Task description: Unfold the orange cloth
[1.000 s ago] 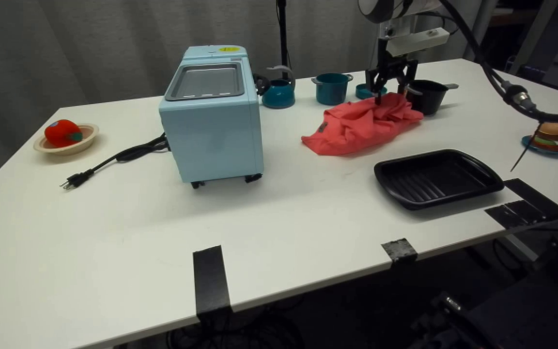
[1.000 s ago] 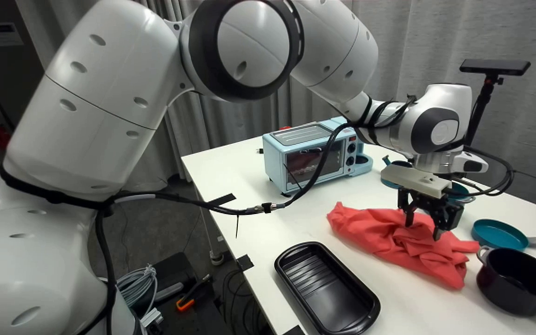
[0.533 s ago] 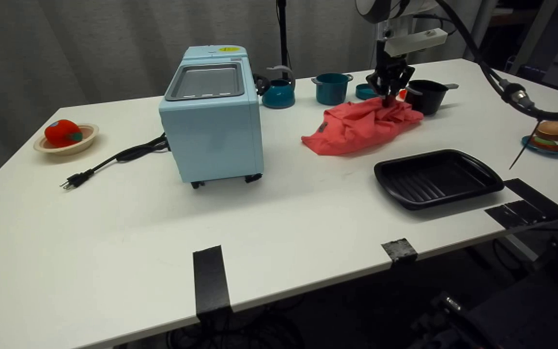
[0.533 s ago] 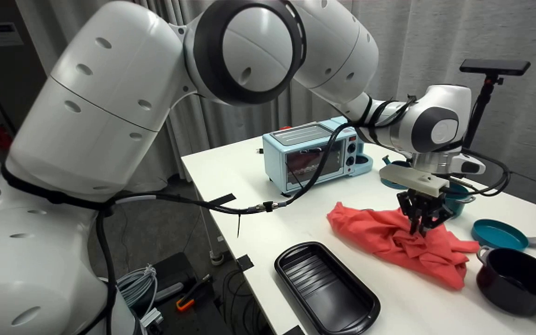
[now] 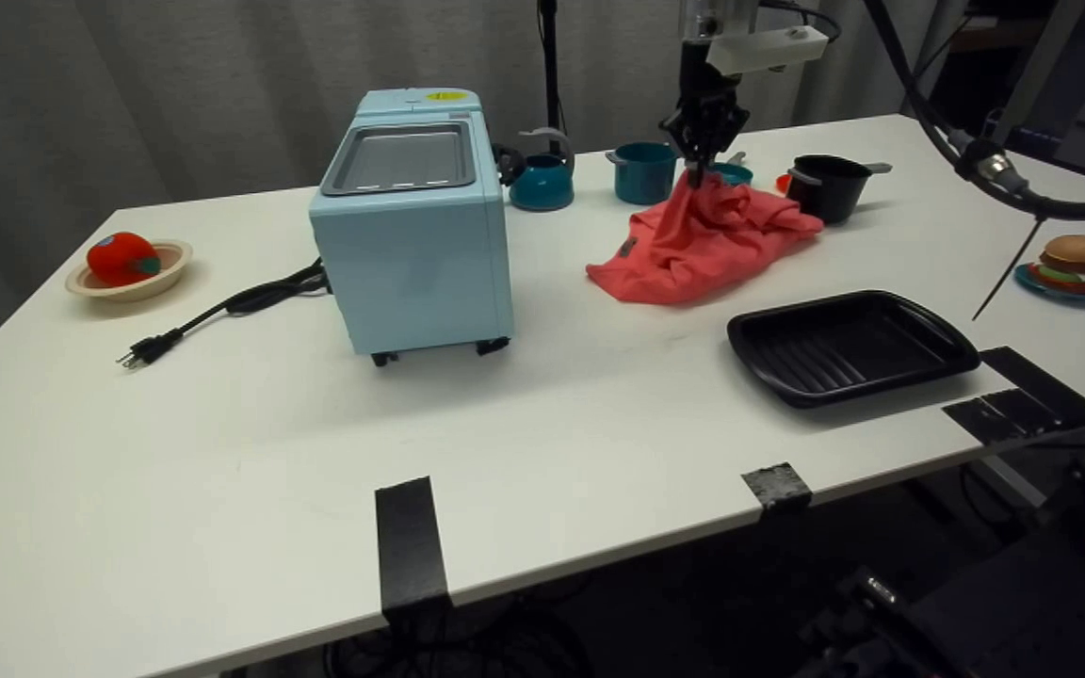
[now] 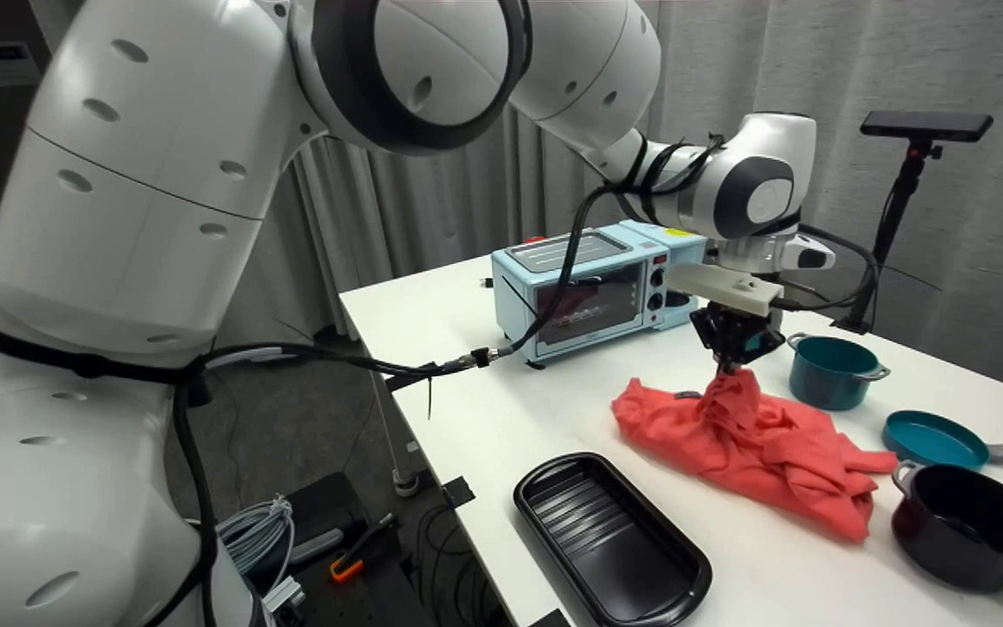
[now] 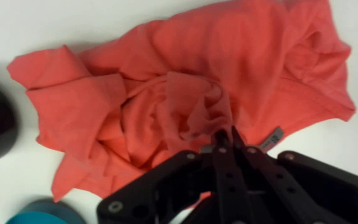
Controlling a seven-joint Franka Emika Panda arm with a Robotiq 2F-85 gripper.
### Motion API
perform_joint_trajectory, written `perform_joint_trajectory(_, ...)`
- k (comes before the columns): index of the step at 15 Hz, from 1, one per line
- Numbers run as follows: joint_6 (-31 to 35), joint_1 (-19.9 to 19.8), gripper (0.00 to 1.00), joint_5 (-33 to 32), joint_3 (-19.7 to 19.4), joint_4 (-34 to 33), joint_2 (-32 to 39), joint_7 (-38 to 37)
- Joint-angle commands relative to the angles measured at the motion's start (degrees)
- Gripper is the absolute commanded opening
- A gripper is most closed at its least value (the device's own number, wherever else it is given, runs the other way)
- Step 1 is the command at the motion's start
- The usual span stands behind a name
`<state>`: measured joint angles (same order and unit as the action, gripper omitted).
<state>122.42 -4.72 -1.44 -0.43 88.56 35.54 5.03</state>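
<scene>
A: What's new?
B: Gripper (image 5: 695, 176) has pinched orange cloth (image 5: 693, 254), tugged a peak up & left.
A: Rest of it?
B: Bunched on tbl (image 5: 552, 443), right of oven (image 5: 415, 264); unfolding prob. just begun.

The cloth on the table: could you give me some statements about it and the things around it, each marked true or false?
1. The tool is shut on part of the cloth. True.
2. The cloth lies spread out flat. False: it is bunched up, with a fold rising to the tool.
3. A black pot and a black tray both stand on the table. True.
4. The black pot is on top of the cloth. False: it stands beside the cloth.
5. A burger sits on a blue plate. True.
</scene>
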Motion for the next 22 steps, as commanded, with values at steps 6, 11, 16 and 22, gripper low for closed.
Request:
perform_joint_trajectory(6, -7.36, -0.43, 0.01, 8.76, 5.99, 11.02, -10.18, 9.96)
perform_joint_trajectory(11, -15.68, 0.26, 0.01, 9.45, 5.48, 13.38, -11.36, 10.34)
perform_joint_trajectory(16, -19.47, 0.39, 0.3, 8.29, 4.29, 11.84, -10.34, 9.25)
perform_joint_trajectory(22, -21.86, 0.22, 0.7, 8.04, 2.48, 9.82, -9.39, 7.4)
